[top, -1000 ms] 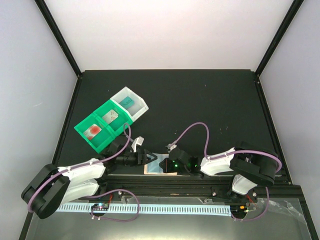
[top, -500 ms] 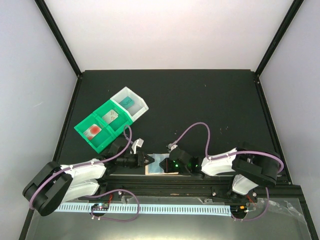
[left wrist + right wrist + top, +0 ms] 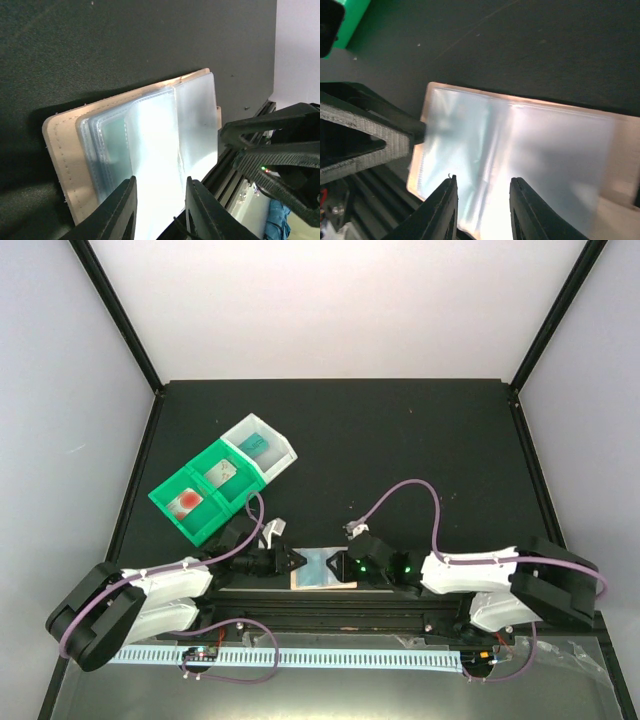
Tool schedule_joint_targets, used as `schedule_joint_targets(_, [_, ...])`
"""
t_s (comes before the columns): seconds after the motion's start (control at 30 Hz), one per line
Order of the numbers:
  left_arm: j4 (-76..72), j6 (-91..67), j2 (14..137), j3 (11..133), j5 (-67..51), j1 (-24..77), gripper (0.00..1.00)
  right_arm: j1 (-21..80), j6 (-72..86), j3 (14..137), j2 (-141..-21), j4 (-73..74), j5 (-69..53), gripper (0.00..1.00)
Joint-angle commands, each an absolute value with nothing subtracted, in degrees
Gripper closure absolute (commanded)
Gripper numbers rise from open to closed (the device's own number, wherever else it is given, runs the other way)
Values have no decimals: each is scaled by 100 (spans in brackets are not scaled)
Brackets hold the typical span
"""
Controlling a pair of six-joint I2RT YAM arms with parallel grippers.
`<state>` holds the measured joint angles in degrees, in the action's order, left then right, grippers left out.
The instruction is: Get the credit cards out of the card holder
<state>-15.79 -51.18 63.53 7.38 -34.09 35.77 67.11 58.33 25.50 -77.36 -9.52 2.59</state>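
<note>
On table (image 3: 400,440): card holder (image 3: 322,570) open, peach rim, glossy sleeves

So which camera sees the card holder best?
The left wrist view: the holder shows large in it, with its tan rim and stacked clear sleeves plain. The right wrist view is a bit blurred; the top view shows it tiny.

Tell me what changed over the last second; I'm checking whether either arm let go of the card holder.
The right arm pulled back to the right and the right fingers parted, leaving the card holder more exposed. The left fingers narrowed over its clear sleeves; a grip isn't certain. The holder, the bins and the cards in them stayed put.
</note>
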Motion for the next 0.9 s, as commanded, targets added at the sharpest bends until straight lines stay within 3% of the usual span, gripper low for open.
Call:
schedule_joint_targets(0.0, [-1464,-4966,6432,913,-3250,3613,72,6715,5588,2576,-7285,68,1044,70])
schedule_joint_targets(0.17, [-1471,-4959,6514,932,-3211,3620,77,6660,5599,2373,-6706,669,1448,63])
schedule_joint_targets(0.53, [-1995,-5440,6418,996,-3551,3708,98,6645,5714,1986,-6850,97,980,62])
schedule_joint_targets(0.87, [-2753,-6136,6622,1248,-3352,4435,98,6645,5766,1834,-6725,-92,987,62])
